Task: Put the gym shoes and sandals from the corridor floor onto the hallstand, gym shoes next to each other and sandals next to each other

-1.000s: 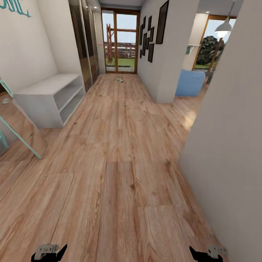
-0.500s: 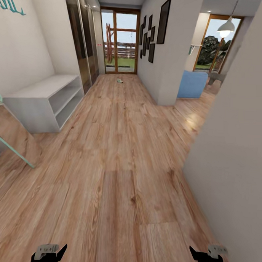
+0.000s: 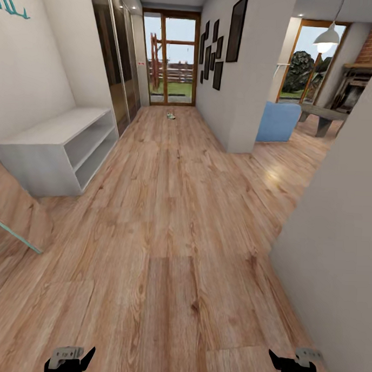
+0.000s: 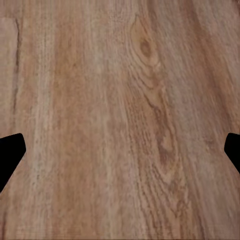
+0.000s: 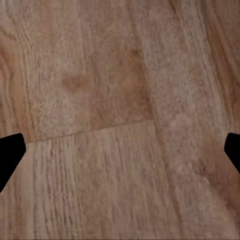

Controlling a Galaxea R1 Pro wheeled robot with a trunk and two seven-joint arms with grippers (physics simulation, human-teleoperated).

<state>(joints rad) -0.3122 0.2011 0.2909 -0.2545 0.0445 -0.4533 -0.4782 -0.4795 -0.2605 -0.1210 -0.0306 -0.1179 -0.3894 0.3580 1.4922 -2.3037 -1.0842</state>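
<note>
From the head, a pale-grey shoe rack [image 3: 58,148] with two open shelves is seen at the left wall. A small, blurred shoe [image 3: 170,115] lies far down the wood floor [image 3: 173,234]. At each wrist, the left gripper [image 4: 120,150] and right gripper [image 5: 120,150] are spread wide over bare planks.

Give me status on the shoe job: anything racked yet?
Nothing racked: the hallstand top and shelves look bare. Nothing in hand: left gripper and right gripper have jaws spread over bare corridor floor. One small item lies far down by the glass door, too small to identify. All four pieces are left.
</note>
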